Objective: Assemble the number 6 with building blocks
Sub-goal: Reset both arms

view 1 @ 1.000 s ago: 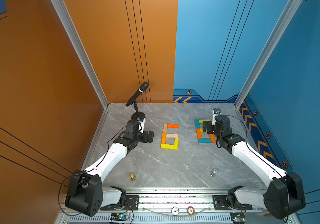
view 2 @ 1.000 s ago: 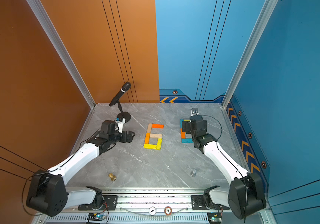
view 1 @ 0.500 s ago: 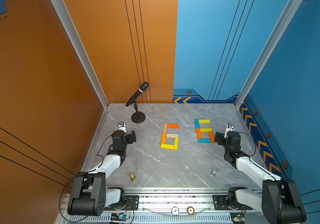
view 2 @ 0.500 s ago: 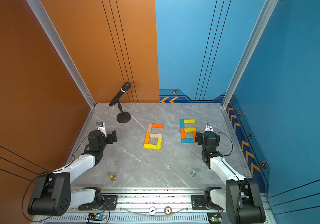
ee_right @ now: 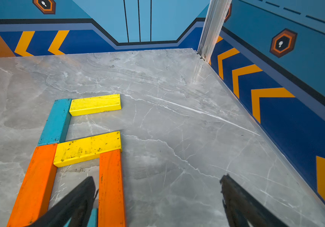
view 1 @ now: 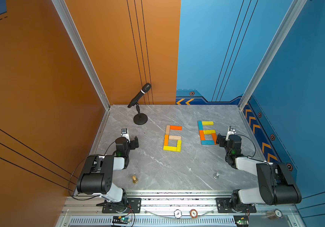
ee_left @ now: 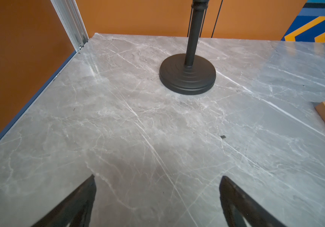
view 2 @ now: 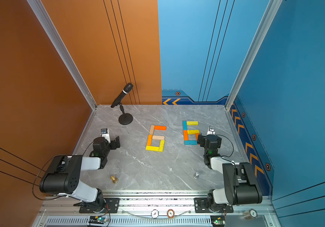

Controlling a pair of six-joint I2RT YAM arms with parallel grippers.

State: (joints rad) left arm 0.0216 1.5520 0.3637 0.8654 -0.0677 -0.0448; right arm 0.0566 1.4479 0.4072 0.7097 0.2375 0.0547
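Carefully, left pincer point(ee_left: 157, 182) and right pincer point(ee_right: 158, 176) both released and empty, I must back the right one off without nudging the building blocks point(ee_right: 88, 149) beside it.

**Both Arms Folded, Jaws Wide**

The left arm point(view 1: 118, 163) and right arm point(view 1: 244, 165) sat folded, elbows raised above their bases. The left gripper point(view 1: 131, 138) and right gripper point(view 1: 224, 137) pointed forward and slightly downward, jaws spread wide.
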